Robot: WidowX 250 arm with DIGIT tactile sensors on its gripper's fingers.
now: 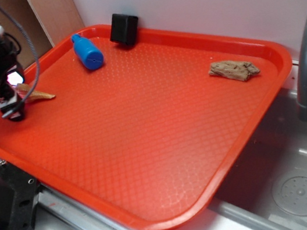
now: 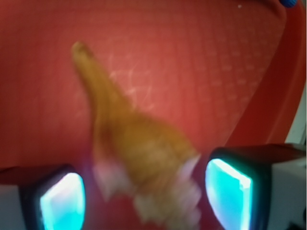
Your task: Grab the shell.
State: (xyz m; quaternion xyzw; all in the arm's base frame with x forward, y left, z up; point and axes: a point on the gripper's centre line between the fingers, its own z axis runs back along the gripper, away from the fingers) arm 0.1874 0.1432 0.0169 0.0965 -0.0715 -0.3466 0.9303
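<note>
Shell (image 2: 144,148) lies between the spread jaws.

Wrist view: shell (image 2: 139,143) blurred, base cut off at 6 o'clock. Exterior view: gripper (image 1: 14,101) hides shell body.

1 shell (image 2: 139,143), 1 wood chunk (image 1: 234,70), 1 blue bottle (image 1: 88,52), 1 black box (image 1: 124,29).

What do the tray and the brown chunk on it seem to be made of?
The tray looks like moulded plastic: uniform red, a fine embossed grid over its floor, a slight sheen. The brown chunk looks like weathered wood or bark: matt, rough, with streaky grain, though stone cannot be ruled out.
</note>
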